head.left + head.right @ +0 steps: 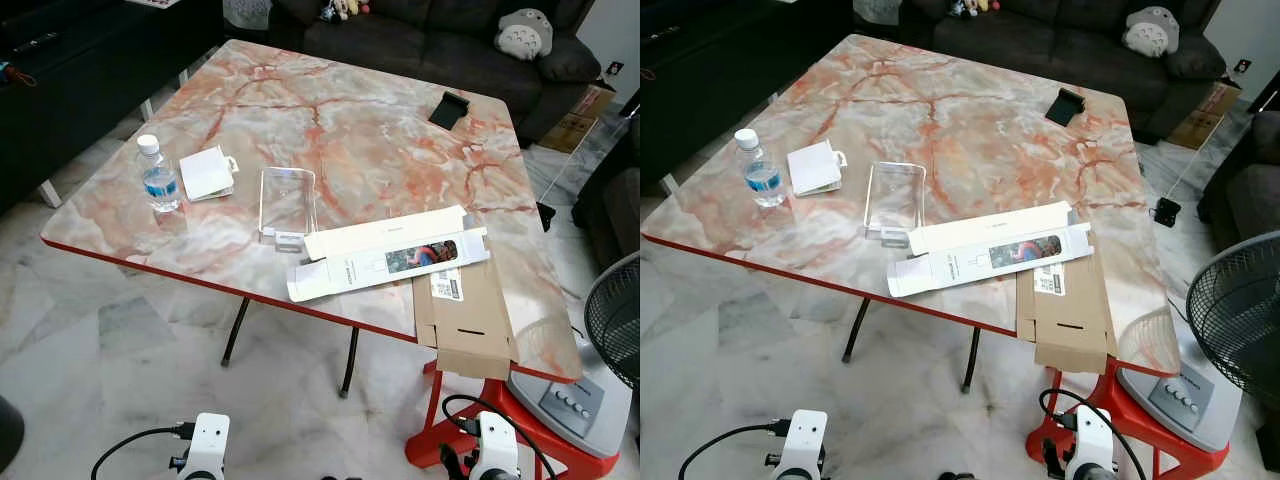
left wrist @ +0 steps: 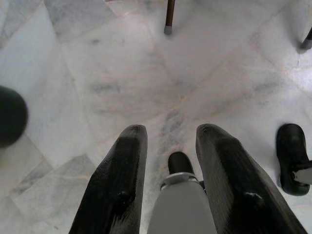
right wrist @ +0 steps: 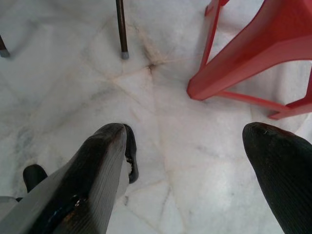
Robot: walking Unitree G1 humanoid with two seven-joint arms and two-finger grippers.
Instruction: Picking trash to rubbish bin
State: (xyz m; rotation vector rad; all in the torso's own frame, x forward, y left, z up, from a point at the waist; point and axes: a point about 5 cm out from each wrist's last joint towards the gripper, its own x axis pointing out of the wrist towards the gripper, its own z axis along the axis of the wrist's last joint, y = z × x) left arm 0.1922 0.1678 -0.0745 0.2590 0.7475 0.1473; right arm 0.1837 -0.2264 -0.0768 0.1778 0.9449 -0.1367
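Observation:
On the marble-patterned table lie a long white box, a flat brown cardboard sleeve overhanging the near edge, a clear plastic package and a small white packet. A water bottle stands upright near the left corner. Both arms hang low in front of the table, over the floor. My left gripper is open above the marble floor. My right gripper is open wide, near a red stool's legs.
A black object lies at the table's far side. The red stool and a fan with a grey base stand at the right. A dark sofa stands behind the table. Thin table legs stand underneath.

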